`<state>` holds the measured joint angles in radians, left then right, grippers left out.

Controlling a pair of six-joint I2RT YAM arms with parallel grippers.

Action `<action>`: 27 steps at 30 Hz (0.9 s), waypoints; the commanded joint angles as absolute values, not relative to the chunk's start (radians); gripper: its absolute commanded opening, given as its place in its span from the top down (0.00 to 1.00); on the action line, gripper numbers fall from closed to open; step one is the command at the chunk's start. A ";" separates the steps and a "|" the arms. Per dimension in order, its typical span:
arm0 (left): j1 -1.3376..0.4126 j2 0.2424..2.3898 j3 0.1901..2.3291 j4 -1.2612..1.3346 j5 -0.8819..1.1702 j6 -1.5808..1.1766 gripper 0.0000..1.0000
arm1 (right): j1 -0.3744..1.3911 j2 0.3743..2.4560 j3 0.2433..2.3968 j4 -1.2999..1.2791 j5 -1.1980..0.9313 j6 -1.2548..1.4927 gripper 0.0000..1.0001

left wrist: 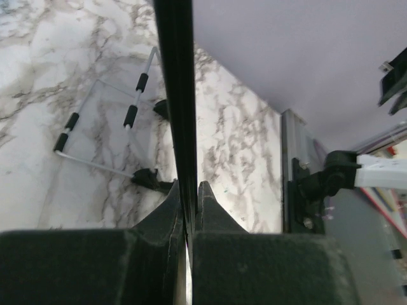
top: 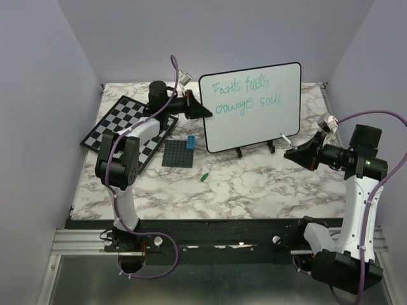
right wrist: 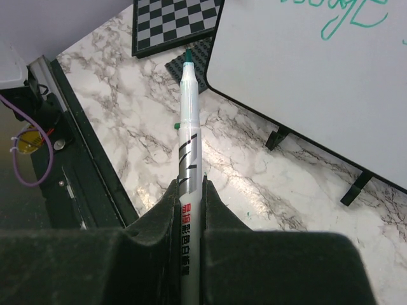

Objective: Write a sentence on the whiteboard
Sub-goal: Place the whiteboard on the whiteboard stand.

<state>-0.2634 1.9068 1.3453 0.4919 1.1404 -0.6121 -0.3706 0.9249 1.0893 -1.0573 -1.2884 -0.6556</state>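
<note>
on the far left a chessboard lies flat on the marble worktop. next to it the left pincer is squeezed tight on the left edge of the whiteboard, with the thin black frame pinched between its two fingers. below that sits a dark bumpy plate, and a small green cap lies loose in front of the board. the whiteboard stands up on its little black feet near the back middle, and the sentence sits in two green lines near its top. on the right, the right pincer is closed on a marker, whose bare tip is apart from the board. the writing looks done, i think. if the left pincer tugs as it lets go, the board could tip over. if the marker swings too near, it could leave a stray line or smudge the words. the marker sticks far out of the fingers, so a bump could twist it loose.
</note>
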 commanded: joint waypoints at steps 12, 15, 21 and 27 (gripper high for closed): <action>-0.224 2.077 1.414 1.675 1.350 -1.483 1.00 | -0.377 0.923 1.068 -1.017 -1.298 -0.635 1.00; -0.216 2.060 1.402 1.626 1.351 -1.444 1.00 | -0.377 0.923 1.066 -1.016 -1.298 -0.635 0.99; -0.212 1.996 1.402 1.361 1.341 -1.237 1.00 | -0.377 0.923 1.065 -1.014 -1.299 -0.630 0.99; -0.227 1.862 1.549 0.137 1.153 -0.230 1.00 | -0.377 0.914 1.069 -1.019 -1.301 -0.632 0.99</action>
